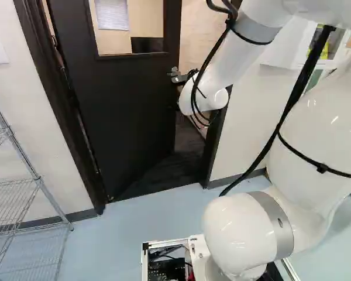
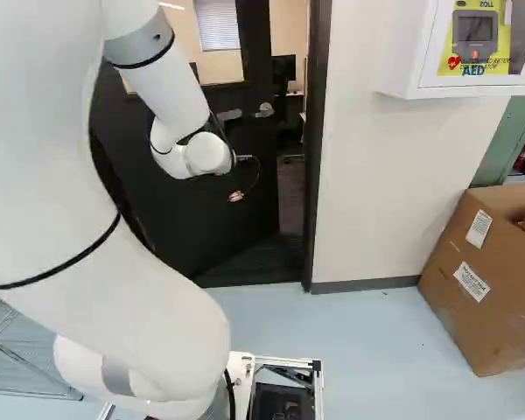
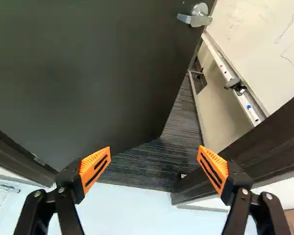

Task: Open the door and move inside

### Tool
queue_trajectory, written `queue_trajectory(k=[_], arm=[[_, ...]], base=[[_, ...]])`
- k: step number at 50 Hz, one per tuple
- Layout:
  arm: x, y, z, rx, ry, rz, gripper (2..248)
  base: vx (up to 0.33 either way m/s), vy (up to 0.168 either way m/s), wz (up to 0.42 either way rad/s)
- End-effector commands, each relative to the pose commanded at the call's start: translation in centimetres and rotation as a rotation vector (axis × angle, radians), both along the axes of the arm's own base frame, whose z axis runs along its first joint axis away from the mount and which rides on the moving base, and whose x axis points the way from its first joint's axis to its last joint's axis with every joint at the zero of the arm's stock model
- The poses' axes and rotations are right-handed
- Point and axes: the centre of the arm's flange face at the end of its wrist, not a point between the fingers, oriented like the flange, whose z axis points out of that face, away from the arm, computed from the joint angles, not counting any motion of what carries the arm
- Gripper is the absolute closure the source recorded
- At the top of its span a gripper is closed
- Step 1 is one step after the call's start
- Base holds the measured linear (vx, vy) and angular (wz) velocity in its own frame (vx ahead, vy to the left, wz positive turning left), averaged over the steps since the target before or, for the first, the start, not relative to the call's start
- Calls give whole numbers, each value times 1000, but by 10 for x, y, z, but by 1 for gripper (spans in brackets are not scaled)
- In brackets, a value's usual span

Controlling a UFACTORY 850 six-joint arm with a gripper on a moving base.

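- Two fingers, wide apart, with slotted, wedge-shaped orange pads (image 3: 90,164): that is my gripper (image 2: 236,196), and it touches neither the door nor its handle.
- The door (image 1: 123,111) is a flat, dark, smooth slab with a rectangular glass pane (image 1: 112,17) in its upper part. It stands partly open, swung away from me into the room beyond.
- Its handle (image 3: 195,19) is a silvery metal lever on a round base, near the free edge, ahead of my fingers and apart from them.
- A tapering opening lies between the door's free edge and the dark, straight frame post (image 2: 316,157); through it I see dark, streaky carpet (image 3: 174,134).
- Inside, beyond the opening, there is a pale, smooth board (image 3: 255,44) with a narrow ledge (image 3: 228,68) along its edge and a dark clip-like thing (image 3: 235,85) on it.
- On my side the floor (image 1: 140,216) is pale blue and smooth, running up to the doorway.
- At the left of the left base view, a shelf (image 1: 38,180) of thin metal wire stands beside the frame.
- At the right of the right base view, a brown cardboard box (image 2: 472,289) with square edges stands on the floor, well apart from the doorway; a white cabinet (image 2: 416,74) juts from the wall (image 2: 376,184).
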Motion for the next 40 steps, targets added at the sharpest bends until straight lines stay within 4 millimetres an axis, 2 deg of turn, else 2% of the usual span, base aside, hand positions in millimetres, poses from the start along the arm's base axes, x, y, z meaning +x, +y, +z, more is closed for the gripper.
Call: queue_trajectory(k=[16, 40], arm=[[-19, -2, -1, 24, -1, -32, 3], [-21, -2, -1, 28, -2, -38, 3]], base=[[0, 0, 0], [0, 0, 0]])
